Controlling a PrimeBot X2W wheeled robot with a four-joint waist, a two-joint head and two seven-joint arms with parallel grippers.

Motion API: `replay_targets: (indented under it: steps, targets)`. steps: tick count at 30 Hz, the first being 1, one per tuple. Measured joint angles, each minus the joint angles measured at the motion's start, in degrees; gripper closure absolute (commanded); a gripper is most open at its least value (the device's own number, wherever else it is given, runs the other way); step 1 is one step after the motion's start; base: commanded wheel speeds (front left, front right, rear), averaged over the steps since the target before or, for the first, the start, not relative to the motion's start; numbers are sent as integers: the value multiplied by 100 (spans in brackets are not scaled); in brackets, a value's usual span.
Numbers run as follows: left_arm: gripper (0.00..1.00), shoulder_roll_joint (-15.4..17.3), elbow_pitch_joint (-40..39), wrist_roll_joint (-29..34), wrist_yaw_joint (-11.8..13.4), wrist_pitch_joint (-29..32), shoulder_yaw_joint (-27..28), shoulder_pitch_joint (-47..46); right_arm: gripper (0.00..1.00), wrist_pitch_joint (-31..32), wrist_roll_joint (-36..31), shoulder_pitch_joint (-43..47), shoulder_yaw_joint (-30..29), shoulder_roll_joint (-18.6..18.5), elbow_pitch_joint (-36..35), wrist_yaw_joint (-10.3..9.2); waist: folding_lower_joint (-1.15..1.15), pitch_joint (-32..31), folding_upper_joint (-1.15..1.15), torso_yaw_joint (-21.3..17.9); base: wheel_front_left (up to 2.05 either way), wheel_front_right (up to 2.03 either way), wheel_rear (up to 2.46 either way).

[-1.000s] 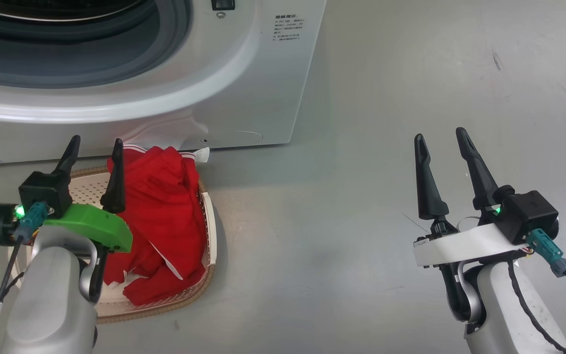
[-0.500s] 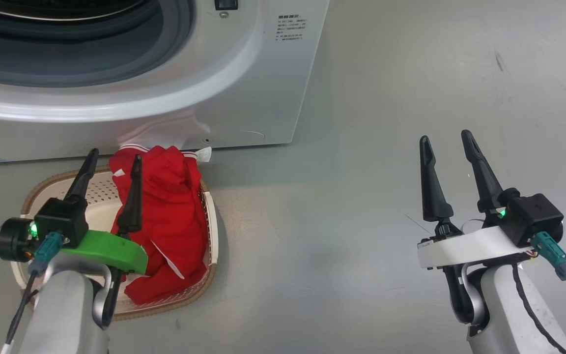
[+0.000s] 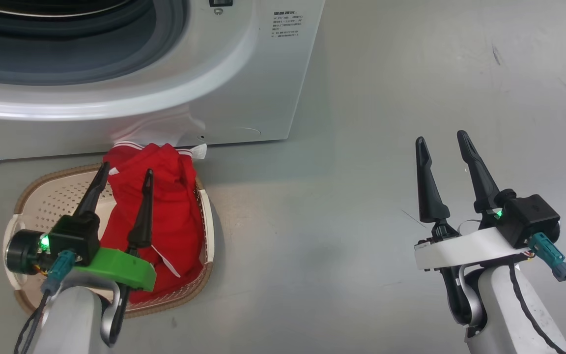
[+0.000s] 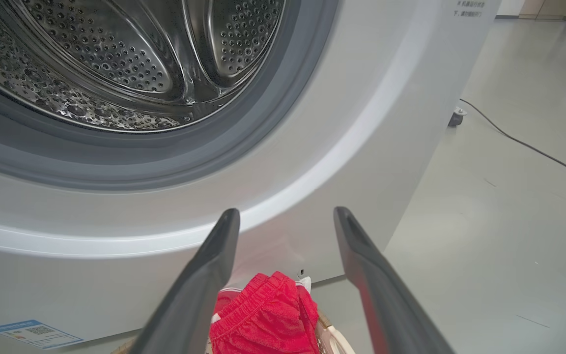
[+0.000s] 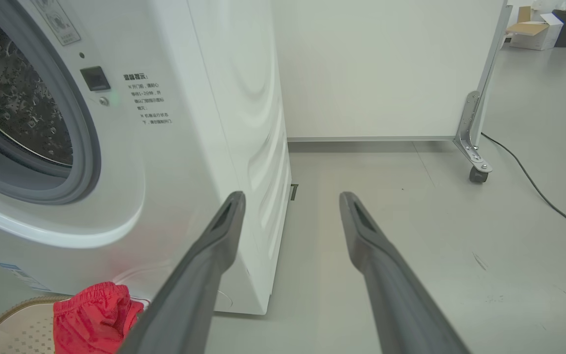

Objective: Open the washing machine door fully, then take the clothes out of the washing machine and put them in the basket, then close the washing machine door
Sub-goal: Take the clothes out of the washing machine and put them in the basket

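The red clothes (image 3: 165, 206) lie heaped in the right half of the cream basket (image 3: 47, 201), which stands on the floor against the white washing machine (image 3: 243, 73). My left gripper (image 3: 127, 169) hangs open above the basket and holds nothing. In the left wrist view the clothes (image 4: 263, 319) show low between the spread fingers, under the steel drum (image 4: 116, 64) and grey seal (image 4: 273, 118). My right gripper (image 3: 441, 136) is open and empty over bare floor, well right of the machine. The washing machine door is out of view.
A blue label (image 4: 32, 332) sits at the machine's lower corner. A black cable (image 5: 533, 187) runs over the grey floor at the right, past a wheeled white panel (image 5: 474, 152). Cardboard boxes (image 5: 533, 32) stand far off.
My left gripper has drawn back toward me and to the right above the basket, staying open. The clothes stay in the basket. The right arm has hardly moved.
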Motion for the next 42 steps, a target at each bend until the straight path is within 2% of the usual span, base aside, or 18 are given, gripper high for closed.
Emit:
replay_targets:
  steps: [10,16,30,42]
  targets:
    - [0,118,626,62,-2,158,-190,140,0,0,29,1,107,0,-30,-1,0,247,0,-218,0,0,0]
    - [0,287,1045,62,-4,624,-170,2,0,0,65,-9,157,0,-82,-3,0,481,0,-392,0,0,0]
    - [0,694,1926,44,60,1760,144,-1105,0,0,283,-140,445,3,-181,-56,0,1034,0,-954,0,0,0]
    - [0,589,2316,103,101,2076,-31,-1853,0,0,442,-212,546,9,-197,-113,0,1337,0,-1332,0,0,0]
